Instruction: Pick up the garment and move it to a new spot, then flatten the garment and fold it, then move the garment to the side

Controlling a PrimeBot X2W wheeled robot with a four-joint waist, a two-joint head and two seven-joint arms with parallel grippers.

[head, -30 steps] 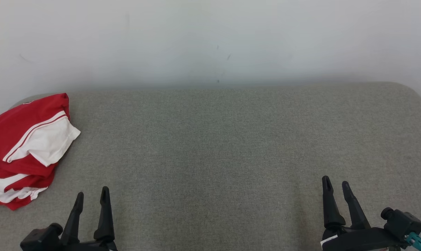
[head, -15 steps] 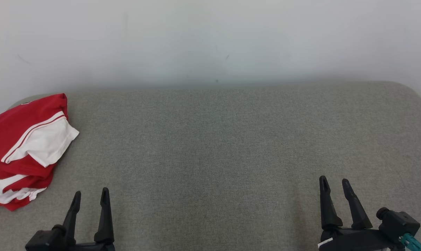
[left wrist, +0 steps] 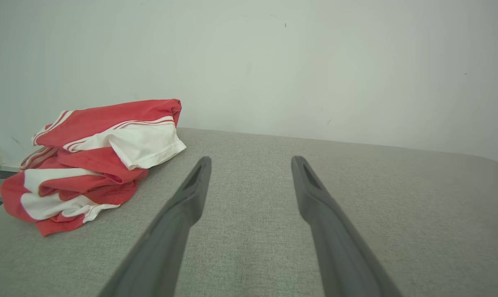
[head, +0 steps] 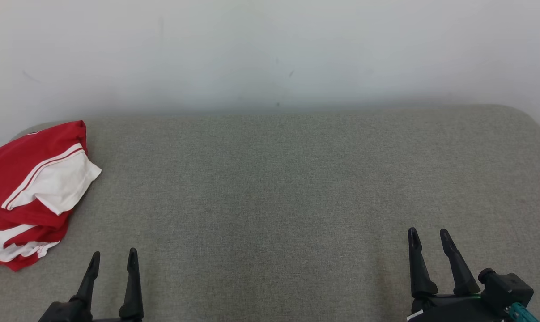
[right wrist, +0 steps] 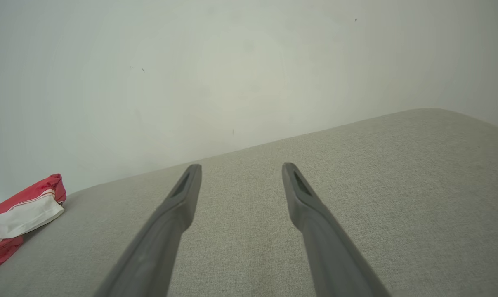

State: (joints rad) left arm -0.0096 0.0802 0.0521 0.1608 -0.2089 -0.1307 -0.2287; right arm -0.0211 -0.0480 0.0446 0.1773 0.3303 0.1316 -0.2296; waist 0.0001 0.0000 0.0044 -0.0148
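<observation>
Red-and-white bundled cloth garment (head: 28, 188), at the far-left corner of the grey fabric-covered desk (head: 296, 179): may be knocked over the left edge if brushed sideways. Left gripper (head: 113, 252) and right gripper (head: 428, 231): spread, nothing held.

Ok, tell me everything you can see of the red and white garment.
The garment is a red shirt-like piece with white panels and thin white stripes, soft cloth by its look. It lies in a loosely folded, rumpled stack, a white sleeve-like flap on top. It rests at the left end of the grey padded surface, near the wall. The left tool is open and apart from it.
</observation>
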